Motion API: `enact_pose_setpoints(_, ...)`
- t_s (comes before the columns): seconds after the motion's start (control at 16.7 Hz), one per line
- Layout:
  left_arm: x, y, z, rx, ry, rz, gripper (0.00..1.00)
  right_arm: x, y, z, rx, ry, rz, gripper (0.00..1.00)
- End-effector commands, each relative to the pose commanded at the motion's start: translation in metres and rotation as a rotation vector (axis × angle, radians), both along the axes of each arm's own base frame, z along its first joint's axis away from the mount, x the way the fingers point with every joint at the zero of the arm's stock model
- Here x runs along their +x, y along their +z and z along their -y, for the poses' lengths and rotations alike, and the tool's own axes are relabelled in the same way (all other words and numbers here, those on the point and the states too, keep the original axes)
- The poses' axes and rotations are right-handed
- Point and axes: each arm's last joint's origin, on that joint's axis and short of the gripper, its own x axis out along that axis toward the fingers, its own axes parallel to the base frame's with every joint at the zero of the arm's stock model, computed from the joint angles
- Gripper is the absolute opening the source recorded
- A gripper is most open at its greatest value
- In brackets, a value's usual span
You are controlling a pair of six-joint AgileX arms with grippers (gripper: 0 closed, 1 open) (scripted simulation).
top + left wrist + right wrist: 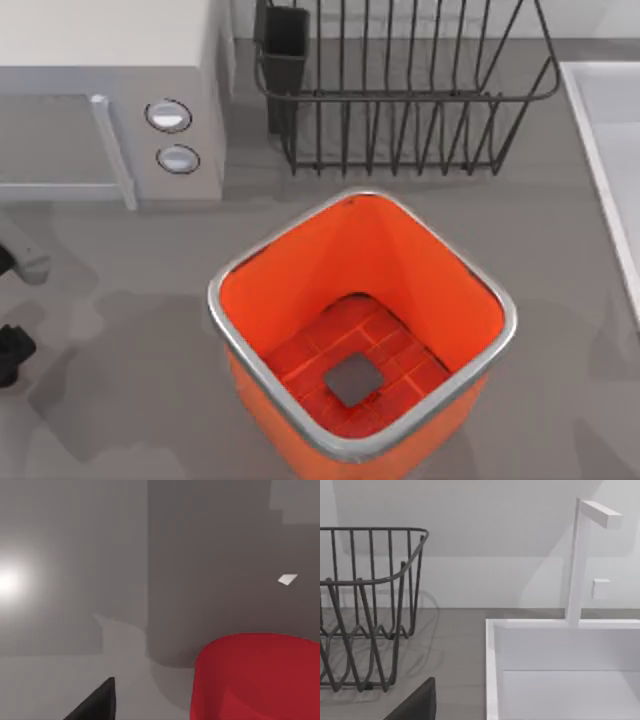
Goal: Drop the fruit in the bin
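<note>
The left arm [12, 352] sits at the worktop's [120, 300] left edge. A dark part of the left hand [95, 704] shows in its wrist view, and whether that hand is spread or pressed together cannot be told. Close in front of the hand stands a red rounded shape [257, 677] with a flat top. It cannot be told whether this is the fruit or a wall of the bin, and the hand is not seen touching it.

Beyond the left hand, at the worktop's far left, is a grey microwave [110, 100] with two round knobs. To the hand's right, in the middle of the worktop, stands the orange bin [300, 270], upright, with a silver rim. A dark grey square pad [353, 381] lies on its gridded floor.

Behind the bin is a black wire rack [400, 90], and a white sink [605, 150] lies along the right edge.

A dark part of the right hand [415, 702] shows in its own wrist view, and its state cannot be told. Ahead of it are the rack's end and the sink with its white tap [577, 555].
</note>
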Motion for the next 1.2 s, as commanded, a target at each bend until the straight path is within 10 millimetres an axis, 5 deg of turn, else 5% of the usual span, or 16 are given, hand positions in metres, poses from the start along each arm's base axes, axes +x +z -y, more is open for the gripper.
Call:
enact_pose_setpoints(0.18,-0.002,-0.021,0.000,-0.001,0.000,-0.005,1.00,0.000,0.000,0.000,0.000,0.000,0.000,1.00)
enact_pose_setpoints(0.42,-0.002,-0.023,0.000,-0.001,-0.001,-0.007,1.00,0.000,0.000,0.000,0.000,0.000,0.000,1.00)
enact_pose_setpoints(1.2,-0.002,-0.023,0.000,-0.001,-0.001,-0.007,0.02,0.000,0.000,0.000,0.000,0.000,0.000,1.00)
